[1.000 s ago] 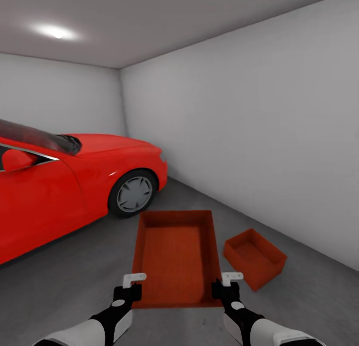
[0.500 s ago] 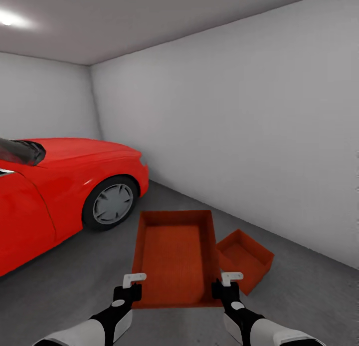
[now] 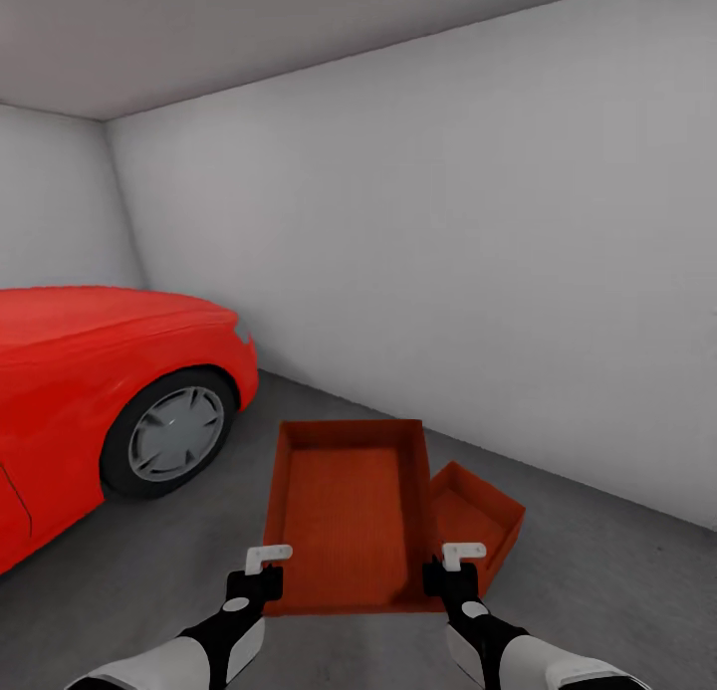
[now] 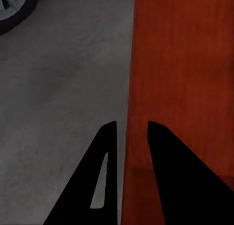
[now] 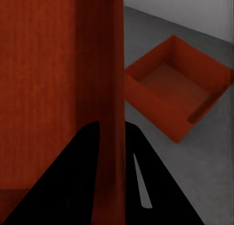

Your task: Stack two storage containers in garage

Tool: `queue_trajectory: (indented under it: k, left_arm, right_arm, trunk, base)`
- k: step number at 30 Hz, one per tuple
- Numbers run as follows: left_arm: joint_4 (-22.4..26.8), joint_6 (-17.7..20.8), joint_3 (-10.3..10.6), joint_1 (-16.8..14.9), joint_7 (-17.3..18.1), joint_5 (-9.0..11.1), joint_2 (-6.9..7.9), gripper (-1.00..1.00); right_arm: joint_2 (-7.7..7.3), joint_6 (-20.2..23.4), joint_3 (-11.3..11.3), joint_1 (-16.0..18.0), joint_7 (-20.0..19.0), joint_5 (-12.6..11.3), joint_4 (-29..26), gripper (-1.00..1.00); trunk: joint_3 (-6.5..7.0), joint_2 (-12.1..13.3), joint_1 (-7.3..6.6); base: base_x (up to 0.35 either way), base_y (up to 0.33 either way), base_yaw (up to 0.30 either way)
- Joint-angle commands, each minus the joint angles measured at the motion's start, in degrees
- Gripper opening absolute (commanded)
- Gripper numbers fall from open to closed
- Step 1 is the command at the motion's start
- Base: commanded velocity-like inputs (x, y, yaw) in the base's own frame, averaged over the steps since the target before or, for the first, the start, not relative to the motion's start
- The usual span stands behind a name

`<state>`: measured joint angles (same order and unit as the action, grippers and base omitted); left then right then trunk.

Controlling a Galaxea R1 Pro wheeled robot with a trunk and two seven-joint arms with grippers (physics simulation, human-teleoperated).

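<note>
I hold an orange-red storage container (image 3: 347,511) in front of me above the garage floor (image 3: 149,561). My left gripper (image 3: 267,575) is shut on its near left wall (image 4: 127,137). My right gripper (image 3: 438,575) is shut on its near right wall (image 5: 111,137). The second storage container (image 3: 476,516) rests on the dark grey concrete just right of the held one, partly hidden behind it. In the right wrist view this second container (image 5: 178,91) lies open side up beyond the held wall.
A red car (image 3: 100,381) stands at the left with its front wheel (image 3: 174,431) near. A plain grey wall (image 3: 448,272) runs close behind the containers. Bare concrete stretches to the right (image 3: 617,590).
The whole view has swung to the right, so the car and the grounded container have slid leftward in the picture. The held container and both grippers keep their place in view.
</note>
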<state>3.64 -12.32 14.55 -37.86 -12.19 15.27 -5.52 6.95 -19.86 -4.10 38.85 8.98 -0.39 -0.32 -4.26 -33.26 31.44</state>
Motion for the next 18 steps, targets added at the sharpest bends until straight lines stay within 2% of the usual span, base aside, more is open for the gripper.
queue_trajectory:
  k: [1,18]
  left_arm:
    - [0.14,-1.04,0.13,-0.04,-0.46,-0.24,-0.01,-1.00]
    - [0.14,-1.04,0.13,-0.05,-0.46,-0.24,-0.01,-1.00]
  right_arm:
    - [1.40,-0.17,3.91,0.08,0.07,-0.76,0.23,-1.00]
    - [1.39,-0.17,3.92,0.08,0.07,-0.76,0.23,-1.00]
  trunk:
    - [-0.10,-0.09,0.05]
    - [-0.10,-0.09,0.05]
  base:
    - [0.317,0.185,-0.281]
    - [0.316,0.187,-0.281]
